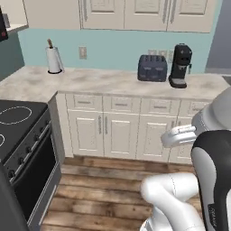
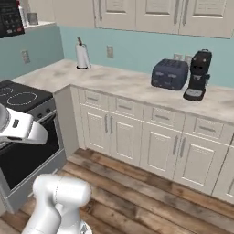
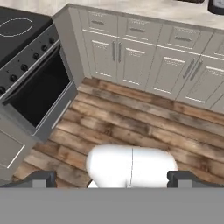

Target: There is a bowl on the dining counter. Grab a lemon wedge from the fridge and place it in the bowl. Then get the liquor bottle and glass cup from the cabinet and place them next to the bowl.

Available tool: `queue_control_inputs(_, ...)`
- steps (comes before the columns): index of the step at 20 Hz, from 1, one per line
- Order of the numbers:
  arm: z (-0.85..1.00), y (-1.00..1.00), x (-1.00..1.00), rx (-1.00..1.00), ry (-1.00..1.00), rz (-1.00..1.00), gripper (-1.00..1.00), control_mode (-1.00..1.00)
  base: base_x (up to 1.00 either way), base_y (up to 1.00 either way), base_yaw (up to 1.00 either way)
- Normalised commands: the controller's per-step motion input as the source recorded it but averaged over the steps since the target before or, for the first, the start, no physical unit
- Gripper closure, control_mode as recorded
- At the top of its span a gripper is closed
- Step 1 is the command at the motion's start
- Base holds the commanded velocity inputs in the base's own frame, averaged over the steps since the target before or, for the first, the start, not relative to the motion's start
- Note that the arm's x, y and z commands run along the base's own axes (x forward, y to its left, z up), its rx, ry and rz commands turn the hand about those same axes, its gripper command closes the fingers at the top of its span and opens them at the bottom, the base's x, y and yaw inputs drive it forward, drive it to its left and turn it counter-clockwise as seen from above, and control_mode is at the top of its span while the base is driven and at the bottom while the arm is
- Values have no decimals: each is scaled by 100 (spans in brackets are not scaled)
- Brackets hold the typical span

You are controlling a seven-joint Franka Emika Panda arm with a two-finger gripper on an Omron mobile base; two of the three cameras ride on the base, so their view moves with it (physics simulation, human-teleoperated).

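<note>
Kitchen corner, wall side. The fridge, the bowl and the dining counter are not in front of the robot here, so the lemon wedge is presumably behind a closed fridge door somewhere off to one side; I cannot say where.

Gripper: fingertips stand far apart at the bottom of the hand view, spread fully, nothing between them. It points down at the floor.

Handling, as a guess: a lemon wedge would be light, soft, wet and slippery, easily squashed. Best taken across the rind and flesh at its thick middle with a gentle close. The fridge handle comes first: stiff, long, upright, to be gripped across its width. The bottle and glass later will be heavier, smooth and breakable.

Surfaces: wall counter, pale marbled stone, running along a light blue wall. On it a paper towel roll toward the left, a dark toaster and a black coffee machine just beside each other to the right. Cream cabinets below, doors shut; more cabinets above. Black stove with an oven door at the left, meeting the counter at the corner. Floor of dark wood planks, bare.

Judgement: nothing of the task done yet; the base needs to turn toward the fridge.
</note>
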Motion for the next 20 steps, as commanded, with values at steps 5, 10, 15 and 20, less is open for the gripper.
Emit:
queue_control_inputs(5,0,0,0,0,0,0,-100,100,100,-35,43)
queue_control_inputs(10,0,0,0,0,0,0,-100,100,100,-41,45)
queue_control_inputs(15,0,0,0,0,0,0,-100,100,100,-32,53)
queue_control_inputs(20,0,0,0,0,0,0,-100,100,100,-28,56)
